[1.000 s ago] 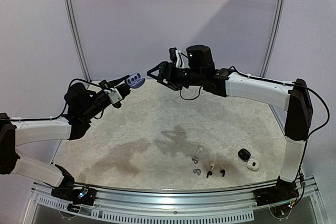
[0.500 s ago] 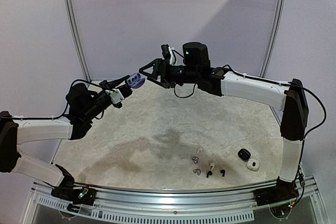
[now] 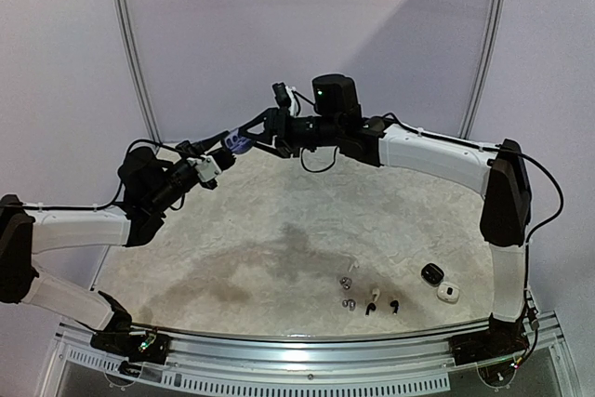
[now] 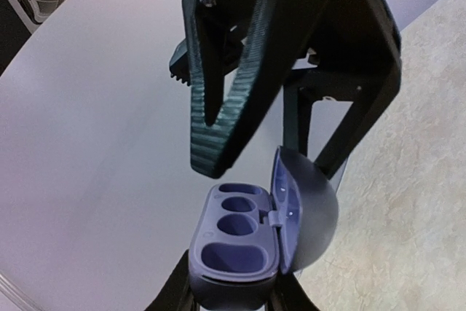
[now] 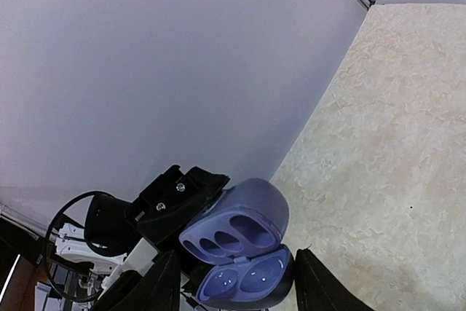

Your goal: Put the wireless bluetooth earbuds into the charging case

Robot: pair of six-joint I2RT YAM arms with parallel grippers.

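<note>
Top external view: the left pincer [image 3: 223, 149] is up in the air over the far left part of the pale, stone-patterned table [image 3: 279, 220]. It is squeezed shut on a small, round, blue-purple plastic charging case [image 3: 238, 141]. The case is likely held up high so the other arm can reach it. The right pincer [image 3: 253, 132] stretches across to meet it, about half open, with one jaw on each side of the case. The tiny loose earbuds [image 3: 350, 304], some white, some grey and some black, lie on the table near the front edge, well apart from the case. Just to their right sit a little black case [image 3: 431, 273] and a little white case [image 3: 448, 292].

Left wrist view: the charging case is seen from close up, gripped at its bottom end. Its lid [image 4: 306, 213] stands open on a small hinge. The four hollows inside are all empty, so no earbud is in yet. The right pincer's dark ribbed fingers [image 4: 233, 92] hang just above, one on each side of the lid.

Right wrist view: the open case sits between the right pincer's two jaws, with the lid nearest the camera. The plastic looks smooth and shiny, so it could slip. It is not clear if the jaws touch it. The right pincer may be there to steady the case or to take it, but it has hold of nothing that can be seen.
</note>
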